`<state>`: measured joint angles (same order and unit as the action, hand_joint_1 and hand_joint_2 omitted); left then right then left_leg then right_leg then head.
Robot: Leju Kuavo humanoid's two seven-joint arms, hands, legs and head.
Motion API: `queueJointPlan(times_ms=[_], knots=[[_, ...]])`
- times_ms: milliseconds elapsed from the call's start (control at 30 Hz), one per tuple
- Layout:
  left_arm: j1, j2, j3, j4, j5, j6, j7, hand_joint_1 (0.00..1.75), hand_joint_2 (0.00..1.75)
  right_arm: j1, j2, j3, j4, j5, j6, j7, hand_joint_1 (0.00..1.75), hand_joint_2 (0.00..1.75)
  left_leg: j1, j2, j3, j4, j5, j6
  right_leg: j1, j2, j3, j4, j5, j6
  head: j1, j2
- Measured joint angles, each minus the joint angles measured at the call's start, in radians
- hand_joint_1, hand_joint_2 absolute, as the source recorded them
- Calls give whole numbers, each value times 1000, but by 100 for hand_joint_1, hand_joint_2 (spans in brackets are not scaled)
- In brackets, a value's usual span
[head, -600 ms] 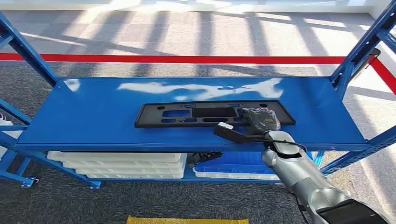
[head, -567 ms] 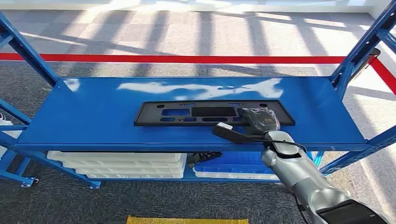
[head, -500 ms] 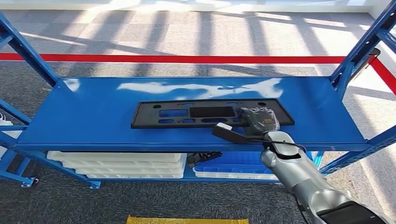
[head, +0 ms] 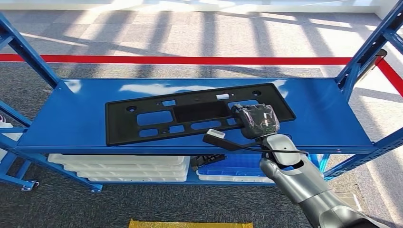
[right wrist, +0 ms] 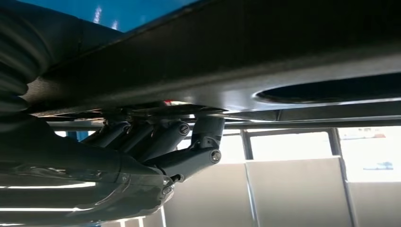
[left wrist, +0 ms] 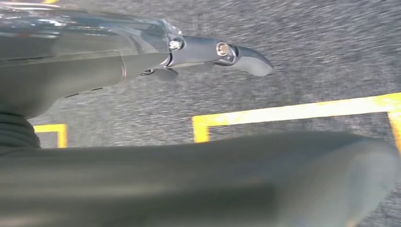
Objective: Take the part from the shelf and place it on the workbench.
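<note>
The part (head: pixel 190 114) is a long black flat plate with several cut-outs. It hangs tilted above the blue shelf board (head: pixel 71 118), its left end nearer to me. My right hand (head: pixel 256 121) grips its near edge close to the right end. In the right wrist view the dark fingers (right wrist: pixel 189 156) lie against the underside of the part (right wrist: pixel 236 61). My left hand (left wrist: pixel 142 71) hangs over grey floor, one finger (left wrist: pixel 236 52) stretched out, nothing in it.
Blue uprights stand at the shelf's left (head: pixel 28 52) and right (head: pixel 370 47) ends. On the lower level lie stacked white trays (head: pixel 119 166) and a blue bin (head: pixel 237 171). A red line (head: pixel 190 60) crosses the floor behind; a yellow marking (head: pixel 190 224) lies in front.
The part has come up off the shelf board and tilted, its left end swinging toward me. My right hand has risen and shifted slightly left with it.
</note>
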<state>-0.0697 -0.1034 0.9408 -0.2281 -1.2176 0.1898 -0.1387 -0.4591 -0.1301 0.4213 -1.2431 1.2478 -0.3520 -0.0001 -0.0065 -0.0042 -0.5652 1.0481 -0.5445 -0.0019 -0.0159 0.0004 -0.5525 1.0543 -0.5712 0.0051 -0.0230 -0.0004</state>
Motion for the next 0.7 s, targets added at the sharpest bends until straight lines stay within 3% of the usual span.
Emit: queueJointPlan(times_ms=[67,433,700], knots=[[1,0,1,0,-1,0,-31,0,175,17,-12,1,-42,6,-4,6,175,175,0,0,0,0,0,0,0,0,0,0,0,0,0,0],[2,0,2,0,-3,3,-66,0,175,71,-49,-21,-135,11,-39,12,175,175,0,0,0,0,0,0,0,0,0,0,0,0,0,0],[2,0,0,0,-43,125,-65,0,175,102,-73,-29,-166,60,-48,3,175,175,-3,0,-2,4,-1,3,-4,0,-1,-2,2,3,0,0]])
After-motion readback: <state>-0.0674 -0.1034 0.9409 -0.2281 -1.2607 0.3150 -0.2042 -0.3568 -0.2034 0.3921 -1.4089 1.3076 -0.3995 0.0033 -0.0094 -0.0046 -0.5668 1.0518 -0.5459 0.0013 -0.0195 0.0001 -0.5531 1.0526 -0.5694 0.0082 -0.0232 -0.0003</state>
